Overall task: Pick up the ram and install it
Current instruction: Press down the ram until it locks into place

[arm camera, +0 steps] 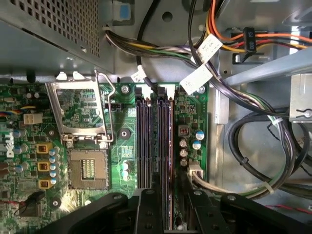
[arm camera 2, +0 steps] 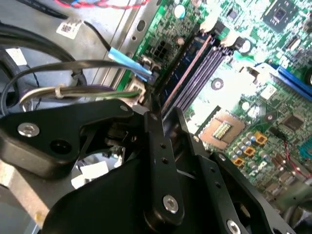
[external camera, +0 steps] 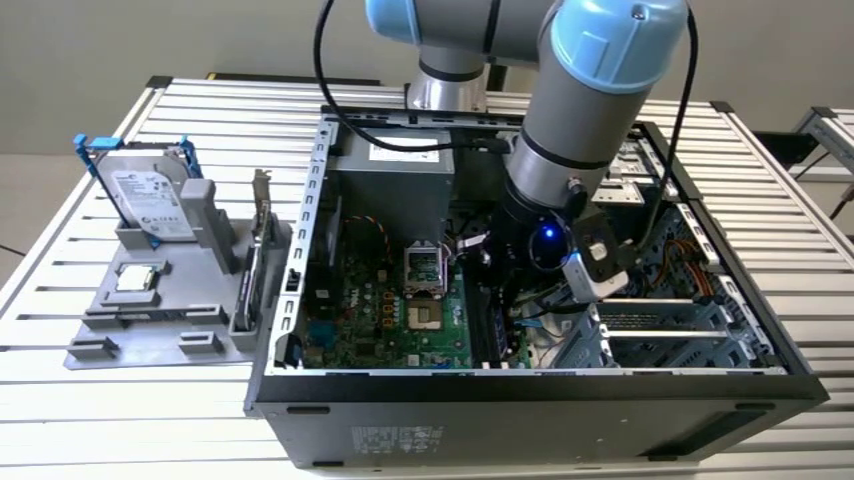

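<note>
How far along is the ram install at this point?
Done: pickup and carry, since the ram is inside the case, standing edge-on in line with the memory slots. In hand: the hand sits right over one end of the ram. Left: seating it. Whether it is fully pressed into its slot cannot be told from these views.

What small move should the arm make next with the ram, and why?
Probably press straight down a little: the ram stands in line with the memory slots, with the gripper directly over it, so seating it seems what remains.
</note>
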### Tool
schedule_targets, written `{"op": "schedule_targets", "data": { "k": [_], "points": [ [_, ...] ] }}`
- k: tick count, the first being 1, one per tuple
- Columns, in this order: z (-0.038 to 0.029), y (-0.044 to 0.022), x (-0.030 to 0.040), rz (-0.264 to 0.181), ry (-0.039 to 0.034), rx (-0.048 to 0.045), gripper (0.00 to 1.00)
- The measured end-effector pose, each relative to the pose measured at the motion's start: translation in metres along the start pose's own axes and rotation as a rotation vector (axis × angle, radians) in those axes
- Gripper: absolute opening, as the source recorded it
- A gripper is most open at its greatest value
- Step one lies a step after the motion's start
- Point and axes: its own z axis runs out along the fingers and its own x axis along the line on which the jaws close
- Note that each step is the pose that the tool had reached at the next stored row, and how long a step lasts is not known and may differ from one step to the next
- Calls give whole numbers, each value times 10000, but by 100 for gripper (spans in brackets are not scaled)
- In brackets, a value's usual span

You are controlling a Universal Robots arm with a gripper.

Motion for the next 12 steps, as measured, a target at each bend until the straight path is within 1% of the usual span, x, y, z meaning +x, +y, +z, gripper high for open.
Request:
{"op": "schedule_targets", "data": {
  "k": [2, 6, 12],
  "points": [
    [-22, -1, 1, 7, 0, -3, 100],
    [-100, -3, 5, 11, 0, -2, 100],
    [-183, -6, 9, 10, 0, -1, 100]
  ]
}}
